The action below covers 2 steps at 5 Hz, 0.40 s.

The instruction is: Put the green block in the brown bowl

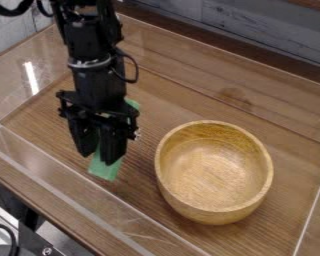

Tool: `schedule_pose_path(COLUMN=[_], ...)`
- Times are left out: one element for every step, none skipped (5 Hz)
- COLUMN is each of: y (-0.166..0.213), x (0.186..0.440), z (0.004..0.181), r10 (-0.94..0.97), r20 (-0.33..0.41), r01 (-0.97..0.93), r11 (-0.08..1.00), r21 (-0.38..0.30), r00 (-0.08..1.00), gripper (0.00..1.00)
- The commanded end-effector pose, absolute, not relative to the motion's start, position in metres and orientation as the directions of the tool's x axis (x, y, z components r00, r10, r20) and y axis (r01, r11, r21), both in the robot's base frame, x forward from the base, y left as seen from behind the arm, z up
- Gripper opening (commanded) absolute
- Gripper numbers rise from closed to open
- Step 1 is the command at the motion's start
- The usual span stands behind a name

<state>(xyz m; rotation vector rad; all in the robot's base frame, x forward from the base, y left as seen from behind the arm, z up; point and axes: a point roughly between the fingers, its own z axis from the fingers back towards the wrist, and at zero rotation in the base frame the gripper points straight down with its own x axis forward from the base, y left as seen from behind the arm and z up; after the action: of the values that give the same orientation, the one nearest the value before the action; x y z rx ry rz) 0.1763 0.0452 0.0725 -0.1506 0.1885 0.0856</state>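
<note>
Over the wooden table [230, 75], with your gripper [104, 152] clamped on the green block [109, 166], lift until it clears the brown bowl [214, 171] rim before crossing.

The view is evenly and fairly brightly lit, with soft light from above. Pale glare streaks lie across the glossy bench [243, 90] and along the clear walls [23, 150] around it. A faint shadow sits under the bowl [214, 170]. The picture is low in resolution and slightly soft; the dark arm [89, 45] loses detail.
</note>
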Motion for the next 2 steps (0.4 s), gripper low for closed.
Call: schedule_pose_path(y=[0.0514,0.047], x=[0.1859,0.1848], z=[0.0896,0.0972], r10=[0.077,0.087], r20=[-0.13,-0.138], r01=[-0.095,-0.106], r11=[0.986,0.985], r21=[-0.134,-0.137], r00=[0.989,0.987], gripper=[0.0,0.0])
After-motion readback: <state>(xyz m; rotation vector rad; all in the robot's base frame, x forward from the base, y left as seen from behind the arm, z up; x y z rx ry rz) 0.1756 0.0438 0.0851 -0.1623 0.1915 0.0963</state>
